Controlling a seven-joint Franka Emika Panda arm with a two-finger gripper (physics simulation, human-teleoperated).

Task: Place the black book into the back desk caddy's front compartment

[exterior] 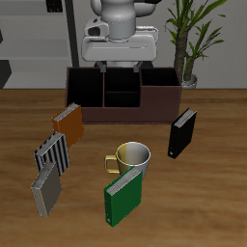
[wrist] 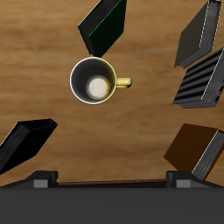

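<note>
The black book [exterior: 182, 133] stands upright on the table, in front of one end of the caddy; the wrist view shows it too [wrist: 22, 144]. The back desk caddy [exterior: 101, 113] is a wide, low, dark organizer with several cells, standing just in front of the robot's base. My gripper [exterior: 120, 66] hangs high above the caddy, open and empty, far from the book. In the wrist view its two fingertips [wrist: 44, 180] stand wide apart around the gripper's midpoint [wrist: 112, 180].
A metal mug with a yellow handle [exterior: 130, 157] stands mid-table, with a green book [exterior: 123, 198] in front of it. An orange-brown book [exterior: 68, 123], a striped book [exterior: 53, 154] and a grey book [exterior: 44, 191] stand at the other side. A potted plant [exterior: 190, 39] is behind the caddy.
</note>
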